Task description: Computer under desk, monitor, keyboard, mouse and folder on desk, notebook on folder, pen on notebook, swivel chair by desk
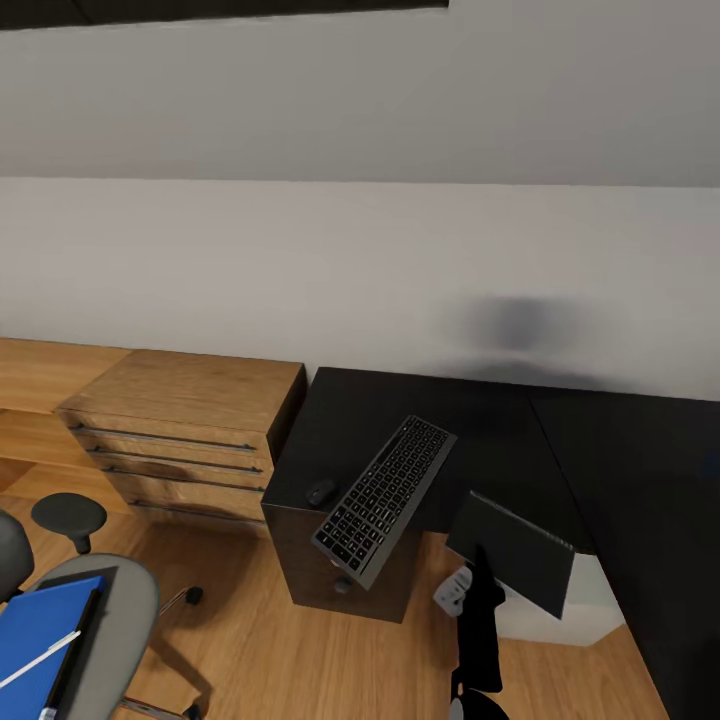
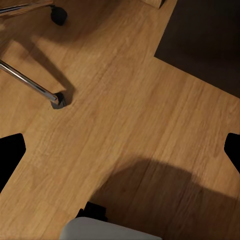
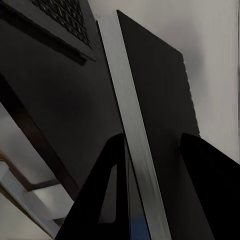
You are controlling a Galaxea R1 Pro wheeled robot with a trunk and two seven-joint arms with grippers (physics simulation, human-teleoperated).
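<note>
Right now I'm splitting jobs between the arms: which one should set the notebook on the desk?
Right. Its claw is shut on the flat black notebook beside the black desk; the left claw hangs over the wooden floor.

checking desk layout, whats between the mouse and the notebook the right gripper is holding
In the head view, the keyboard lies between the mouse and the notebook, overhanging the desk edge.
</note>
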